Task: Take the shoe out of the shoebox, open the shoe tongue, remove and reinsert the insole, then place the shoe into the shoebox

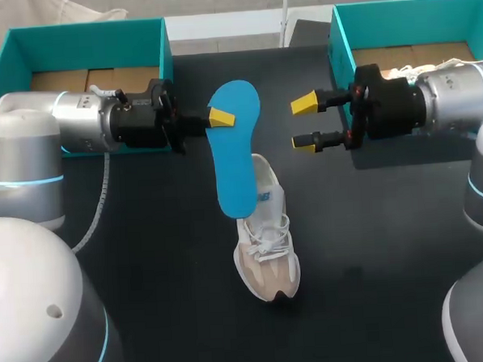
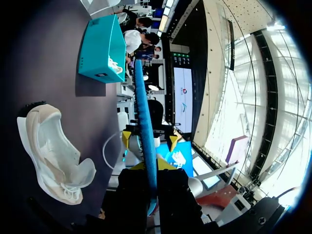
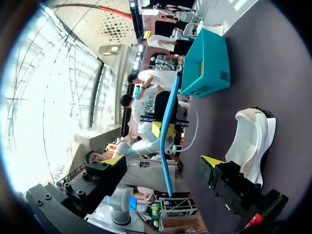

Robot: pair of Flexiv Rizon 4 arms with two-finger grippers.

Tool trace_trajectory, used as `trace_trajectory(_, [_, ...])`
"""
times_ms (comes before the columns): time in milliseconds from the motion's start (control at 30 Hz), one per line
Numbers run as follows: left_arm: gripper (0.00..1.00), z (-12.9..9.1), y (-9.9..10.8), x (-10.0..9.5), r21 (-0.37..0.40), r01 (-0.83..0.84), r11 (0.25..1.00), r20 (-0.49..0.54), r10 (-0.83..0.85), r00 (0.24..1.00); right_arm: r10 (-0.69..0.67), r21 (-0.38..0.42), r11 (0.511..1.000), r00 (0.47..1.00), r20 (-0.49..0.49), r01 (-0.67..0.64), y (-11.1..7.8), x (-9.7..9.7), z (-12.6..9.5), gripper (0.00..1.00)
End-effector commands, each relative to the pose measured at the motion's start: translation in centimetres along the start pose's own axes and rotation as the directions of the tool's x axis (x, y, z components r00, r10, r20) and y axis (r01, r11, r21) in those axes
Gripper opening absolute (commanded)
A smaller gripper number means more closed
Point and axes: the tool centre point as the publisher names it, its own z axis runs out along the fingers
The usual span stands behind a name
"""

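A long, flat blue foam insole (image 1: 236,149) is held roughly level above the dark worktop (image 1: 149,275), gripped at one edge by the left gripper (image 1: 219,117). A beige and white laced trainer (image 1: 265,253) stands upright partly beneath it. An open teal cardboard shoebox (image 1: 85,47) stands at the far left, and a matching teal shoebox (image 1: 412,26) at the far right.

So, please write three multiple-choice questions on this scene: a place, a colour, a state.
1. Where is the shoe? A) on the floor B) on the table C) between two fingers
2. What colour is the insole? A) blue B) white C) yellow
3. How is the right gripper? A) shut on the insole B) shut on the shoe C) open
Answers: B, it lies on the dark tabletop; A, it shows blue in every view; C, its jaws stand apart, holding nothing.
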Motion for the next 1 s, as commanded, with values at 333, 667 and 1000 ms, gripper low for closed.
trace_trajectory(333, [0.0,-1.4,-1.9,2.2,-0.088,-0.375,0.923,-0.02,0.375,0.927,0.0,0.0,1.0,1.0,0.001,0.0,0.1,0.0,0.2,1.0])
trace_trajectory(667, [0.0,-2.5,-3.2,4.1,-0.077,-0.744,0.663,0.03,0.748,0.663,0.0,0.0,1.0,1.0,0.001,0.0,0.1,0.0,0.2,1.0])
trace_trajectory(1000, [0.0,-2.3,-2.9,5.4,-0.194,-0.877,0.439,0.053,0.897,0.438,0.0,0.0,1.0,1.0,0.001,0.0,0.1,0.0,0.2,1.0])
